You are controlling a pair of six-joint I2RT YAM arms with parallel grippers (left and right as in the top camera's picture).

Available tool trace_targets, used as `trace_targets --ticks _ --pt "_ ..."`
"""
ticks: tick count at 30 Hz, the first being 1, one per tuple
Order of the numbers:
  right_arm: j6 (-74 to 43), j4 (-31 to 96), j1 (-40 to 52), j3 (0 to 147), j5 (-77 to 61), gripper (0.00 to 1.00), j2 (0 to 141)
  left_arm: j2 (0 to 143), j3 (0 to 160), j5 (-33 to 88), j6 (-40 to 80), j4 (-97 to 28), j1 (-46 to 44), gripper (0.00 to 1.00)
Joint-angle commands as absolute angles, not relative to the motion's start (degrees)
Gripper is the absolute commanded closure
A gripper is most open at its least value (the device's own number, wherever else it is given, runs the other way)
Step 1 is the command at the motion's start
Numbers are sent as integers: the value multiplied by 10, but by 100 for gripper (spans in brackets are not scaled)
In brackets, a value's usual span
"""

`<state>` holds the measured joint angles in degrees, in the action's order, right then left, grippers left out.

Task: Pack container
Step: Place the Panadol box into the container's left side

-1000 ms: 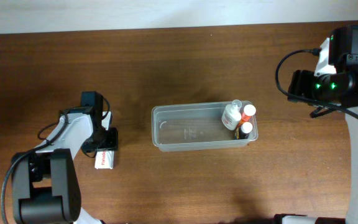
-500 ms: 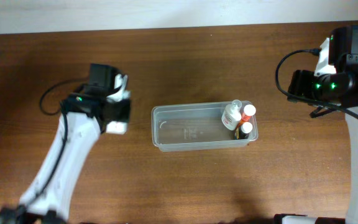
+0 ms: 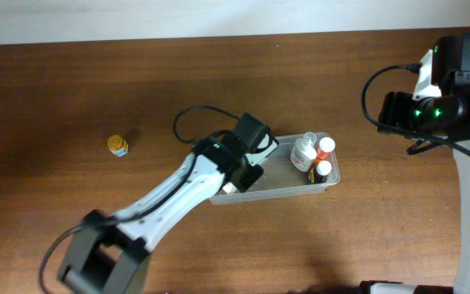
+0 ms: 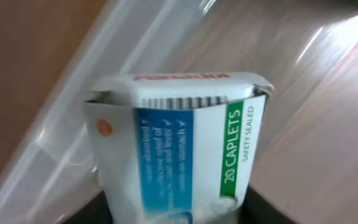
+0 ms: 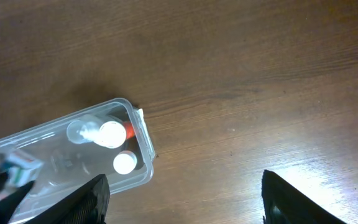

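Observation:
The clear plastic container [image 3: 330, 175] lies mid-table. At its right end stand a white bottle [image 3: 303, 152], a red bottle [image 3: 325, 144] and a white-capped bottle [image 3: 322, 168]. My left gripper [image 3: 241, 170] hovers over the container's left half, shut on a white caplet box [image 4: 179, 155] with blue and green panels. The container's wall [image 4: 73, 106] shows behind the box. My right gripper [image 5: 185, 208] is open and empty, high above bare wood right of the container [image 5: 143, 134]. In the right wrist view the box [image 5: 22, 167] shows over the container's left part.
A small bottle with an orange cap [image 3: 118, 145] stands alone on the table at the left. The wooden table ends at a pale strip along the far edge. The right arm's body [image 3: 443, 110] hangs over the right side.
My left arm has lifted the caplet box from the table's left side and swung it right, over the container's left half. The orange-capped bottle has come into view. The right arm has not moved.

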<state>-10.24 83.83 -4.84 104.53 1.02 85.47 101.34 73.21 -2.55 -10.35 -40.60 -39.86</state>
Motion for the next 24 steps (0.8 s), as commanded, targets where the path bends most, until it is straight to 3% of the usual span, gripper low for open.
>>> trace_targets --ticks 1,3,5,8,9,10,17,24 --pt "-95 839 -53 1044 7 30 851 1044 732 -66 -121 -407 -399 41" --pt "-94 839 -53 1044 7 30 851 1040 737 -100 -121 -409 -399 35" --pt "-94 839 -53 1044 7 30 851 1023 760 -136 -121 -423 -399 22" --pt "-94 839 -53 1044 7 30 851 988 801 -171 -121 -462 -397 18" --pt "-92 839 -53 1044 7 30 851 957 821 -192 -112 -479 -388 6" --pt "-92 839 -53 1044 7 30 851 940 828 -199 -104 -482 -378 1" --pt "-92 839 -53 1044 7 30 851 860 831 -127 -19 -489 -177 1" --pt "-92 839 -53 1044 7 30 851 959 829 -8 -6 -486 12 1"
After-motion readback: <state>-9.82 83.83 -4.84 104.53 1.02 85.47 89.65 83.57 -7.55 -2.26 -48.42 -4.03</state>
